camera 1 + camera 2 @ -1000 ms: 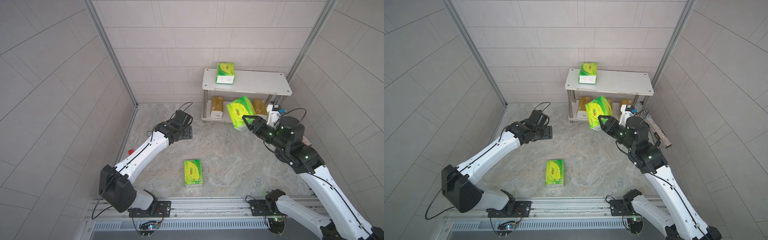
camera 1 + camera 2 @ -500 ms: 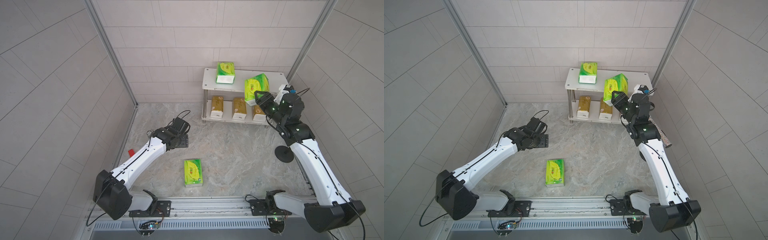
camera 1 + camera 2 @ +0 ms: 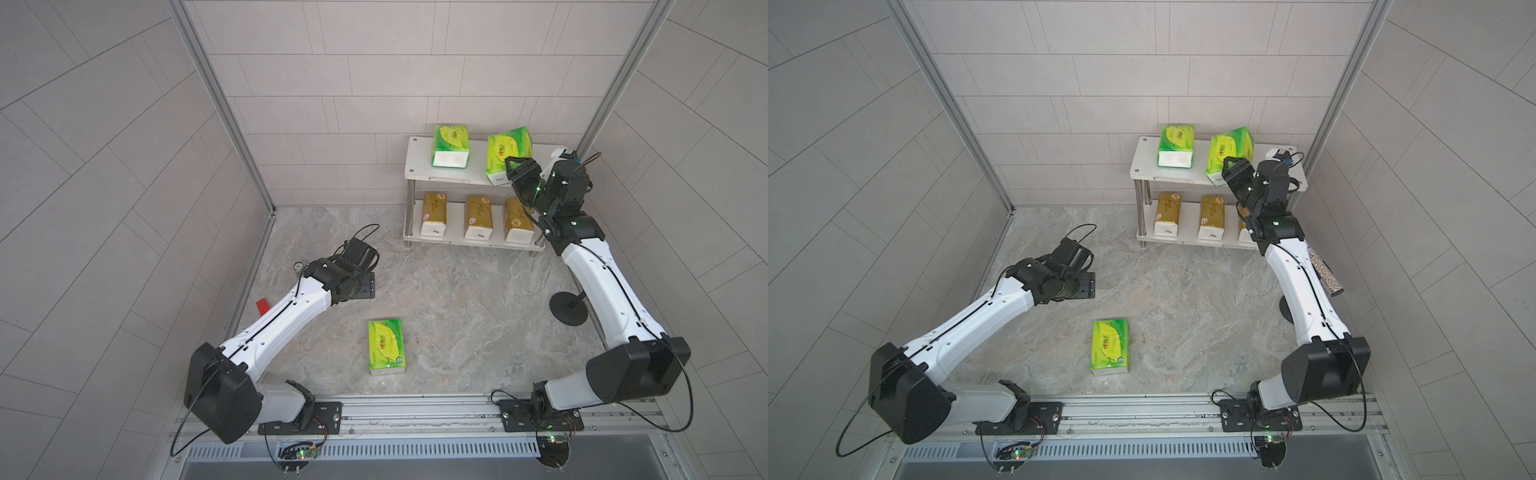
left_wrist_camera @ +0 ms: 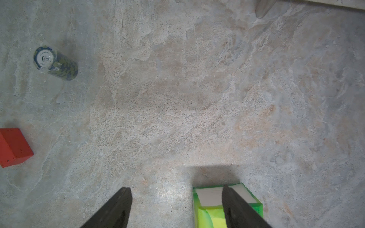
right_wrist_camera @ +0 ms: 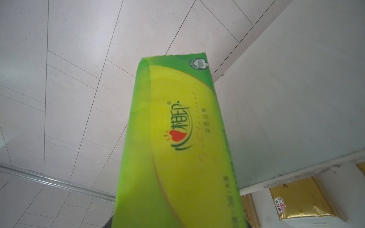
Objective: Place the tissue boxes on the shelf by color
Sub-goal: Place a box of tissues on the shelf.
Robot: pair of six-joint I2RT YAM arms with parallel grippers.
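Now the right gripper (image 3: 513, 165) is clamped on one end of a green pack, the held pack (image 3: 508, 151), keeping it tilted over the right half of the shelf (image 3: 417, 165), above its top board. Whether the pack's lower end touches that board I cannot tell. In the right wrist view the held pack (image 5: 177, 148) fills the middle, with the wall (image 5: 79, 79) behind it.

A second pack (image 3: 451, 143), also green, lies flat on the top board's left half, just beside the held one but apart from it. Three gold packs (image 3: 478, 216) sit in a row on the lower board, white ends facing out.

The floor pack (image 3: 386, 345), green too, lies flat on the floor (image 3: 457, 291), well apart from the shelf. The left gripper (image 4: 175, 189) hangs over the floor near it, fingers (image 4: 118, 207) spread apart and gripping nothing. In the left wrist view the floor pack's white end shows behind one finger. A red block (image 4: 13, 147) and a cylinder (image 4: 55, 63) lie on the floor off to one side.
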